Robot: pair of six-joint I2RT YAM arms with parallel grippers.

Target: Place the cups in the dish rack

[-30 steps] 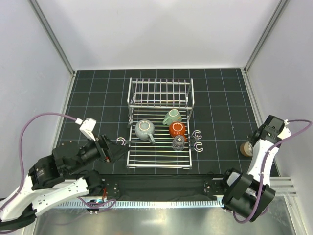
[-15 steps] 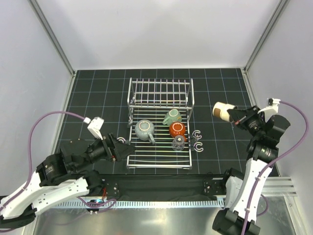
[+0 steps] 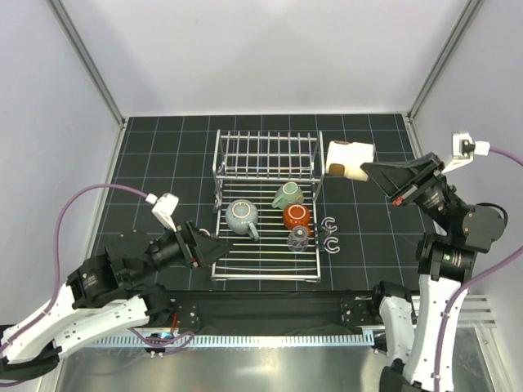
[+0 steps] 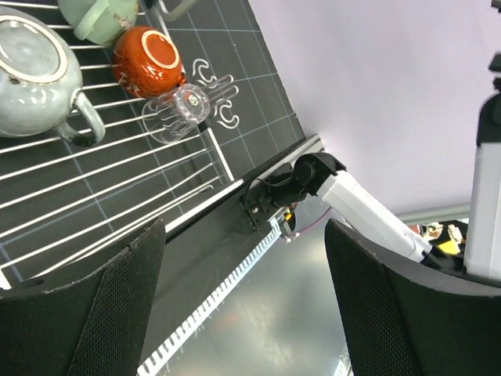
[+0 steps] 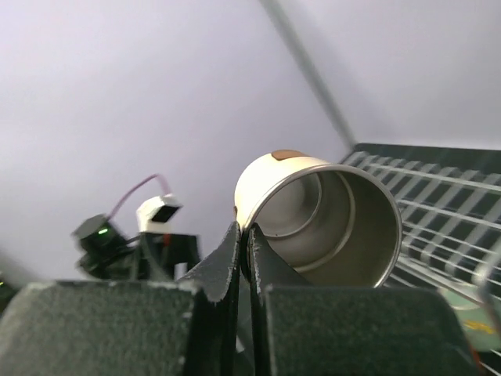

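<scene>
The silver wire dish rack (image 3: 265, 257) stands mid-table. On its flat base lie the pale grey-green round mug (image 3: 242, 216), the mint-green mug (image 3: 288, 195), the orange-brown mug (image 3: 296, 216) and the small clear glass (image 3: 299, 238); they also show in the left wrist view: grey-green mug (image 4: 30, 74), mint mug (image 4: 98, 17), orange mug (image 4: 147, 60), glass (image 4: 178, 112). My right gripper (image 3: 369, 170) is shut on the rim of the cream tumbler (image 3: 350, 158), held on its side in the air right of the rack's upright section; its rim shows pinched (image 5: 313, 219). My left gripper (image 3: 219, 247) is open and empty at the rack's left front.
Small white C-shaped hooks (image 3: 329, 235) lie right of the rack, one more (image 3: 203, 236) at its left. Frame posts and white walls bound the black gridded mat (image 3: 155, 163). The metal base rail (image 3: 270, 306) runs along the near edge.
My right arm lifted the cream tumbler from the mat at the far right and carried it up and left toward the rack. My left gripper shifted slightly right toward the rack.
</scene>
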